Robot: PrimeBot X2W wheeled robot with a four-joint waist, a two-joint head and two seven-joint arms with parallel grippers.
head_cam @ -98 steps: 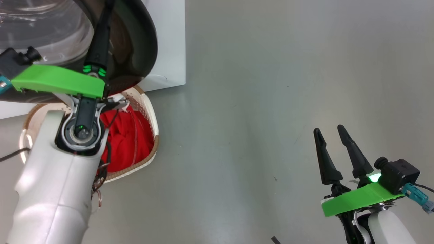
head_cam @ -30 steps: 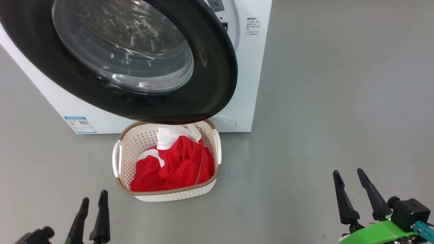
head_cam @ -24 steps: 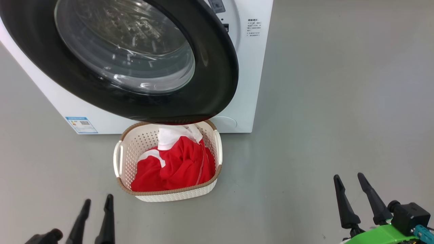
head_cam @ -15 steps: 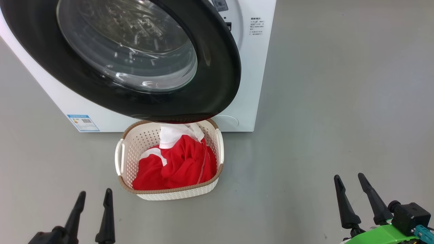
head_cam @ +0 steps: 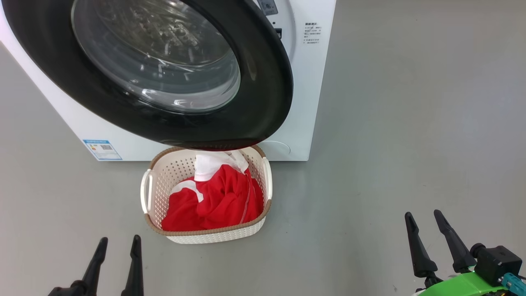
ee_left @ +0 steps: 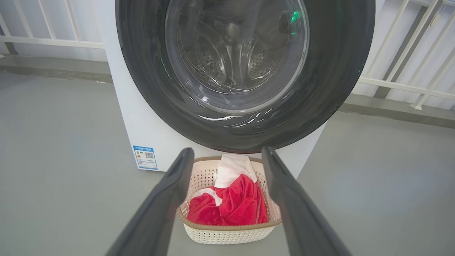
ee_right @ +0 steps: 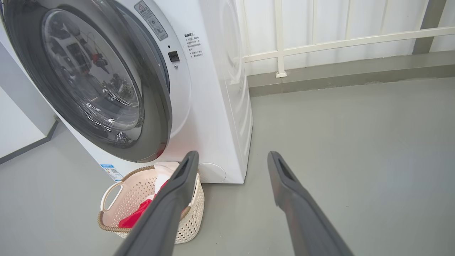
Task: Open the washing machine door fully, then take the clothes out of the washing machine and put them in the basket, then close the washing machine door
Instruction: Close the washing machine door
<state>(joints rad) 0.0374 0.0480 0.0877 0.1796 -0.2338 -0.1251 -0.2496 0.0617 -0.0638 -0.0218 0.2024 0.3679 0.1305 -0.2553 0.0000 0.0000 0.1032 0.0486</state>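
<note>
A smooth grey floor [head_cam: 411,123] spreads across the scene. At its far edge runs a low grey kerb [ee_right: 355,76], with a white railing [ee_right: 279,35] standing on it. A white wall [ee_right: 17,128] with dark skirting [ee_right: 28,145] stands at one side.

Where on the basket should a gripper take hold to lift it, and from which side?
Probably best to take the basket by a side handle: each is an open loop standing off the wall, with room for one finger through it. Come from the near side, since the door overhangs the far rim.
</note>
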